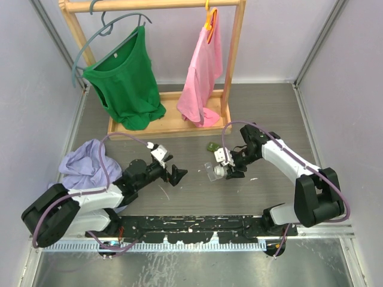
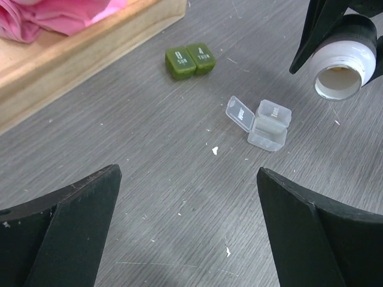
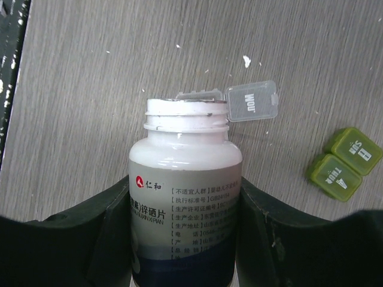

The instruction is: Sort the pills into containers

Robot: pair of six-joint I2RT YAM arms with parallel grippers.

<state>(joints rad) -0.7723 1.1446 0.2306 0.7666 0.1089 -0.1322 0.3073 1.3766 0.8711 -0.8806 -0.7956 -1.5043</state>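
Left wrist view: the small clear, colourless plastic pill box (image 2: 269, 125) lies on the grey table (image 2: 149, 179) with one lid flipped open. The small dark green plastic pill box (image 2: 190, 61) sits apart from it, nearer the wooden rack base (image 2: 72, 54), with both lids shut. No pill shows in the open compartment, though it is too small to be sure. Sorting looks barely begun: one box is ready to receive and the other has yet to be opened.

The white plastic pill bottle (image 3: 185, 179), uncapped, is clamped around its body by the right gripper (image 3: 185, 209), whose jaws are partly closed against its sides. The right arm reaches in toward the middle of the table and tips the bottle over. From its wrist camera the mouth hangs over the clear box, the open lid sticking out just beside the rim. Pouring looks like the step in hand.

The left gripper (image 2: 188, 197) has its jaws spread wide and holds nothing. That arm lies low and stretched forward, its fingers aimed at the two boxes, near but not touching them.
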